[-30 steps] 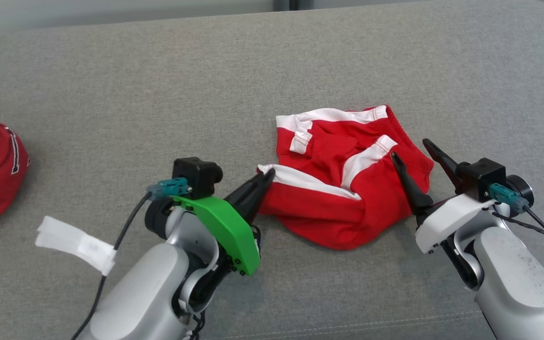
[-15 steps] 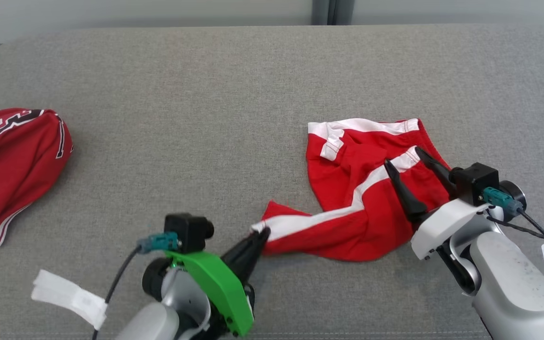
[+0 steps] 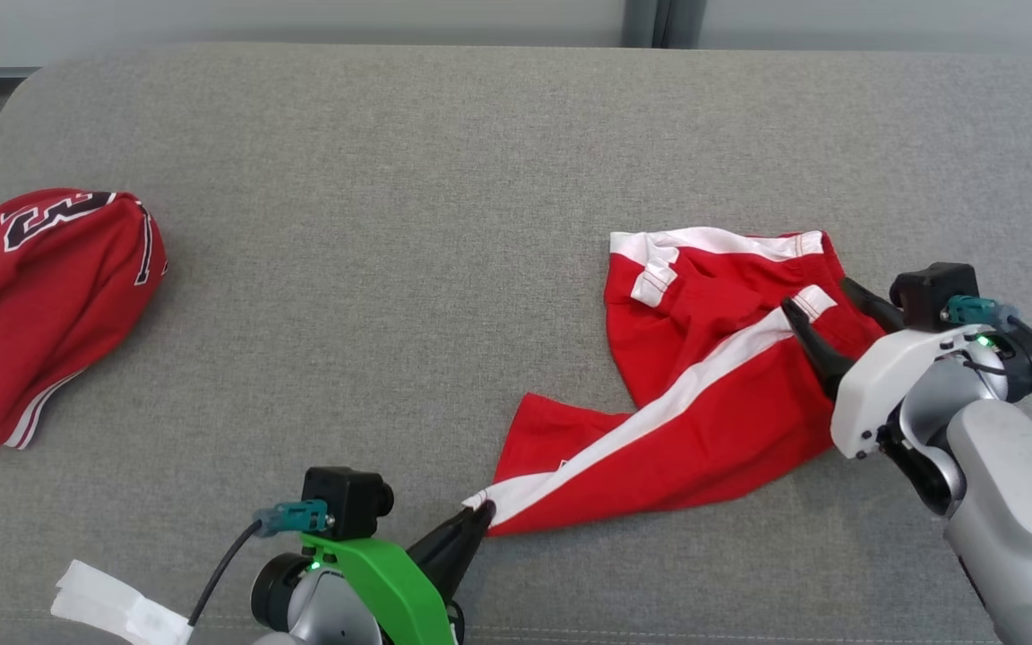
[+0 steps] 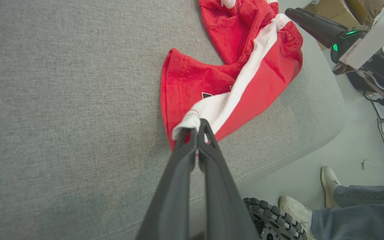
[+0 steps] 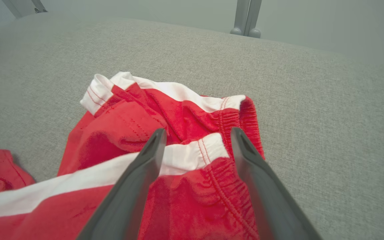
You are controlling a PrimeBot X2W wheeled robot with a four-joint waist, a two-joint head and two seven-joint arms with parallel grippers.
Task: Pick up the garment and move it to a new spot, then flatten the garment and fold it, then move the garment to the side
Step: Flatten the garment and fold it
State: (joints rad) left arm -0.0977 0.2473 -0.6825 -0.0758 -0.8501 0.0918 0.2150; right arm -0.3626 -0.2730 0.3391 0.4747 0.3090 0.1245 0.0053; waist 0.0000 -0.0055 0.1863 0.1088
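Left claw (image 3: 483, 511) pinched a hem (image 4: 188, 122) of the red shorts (image 3: 704, 430), right claw (image 3: 816, 293) spread by their waistband (image 5: 249, 115); flattening seemed unfinished, folding unstarted.

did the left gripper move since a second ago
Yes. Judged against the red jersey on the left, the left gripper has drawn back toward the robot, dragging a pinched corner of the shorts.

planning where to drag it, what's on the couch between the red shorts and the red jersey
Nothing: in the head view the stretch between the red shorts and the red jersey is bare grey cushion.
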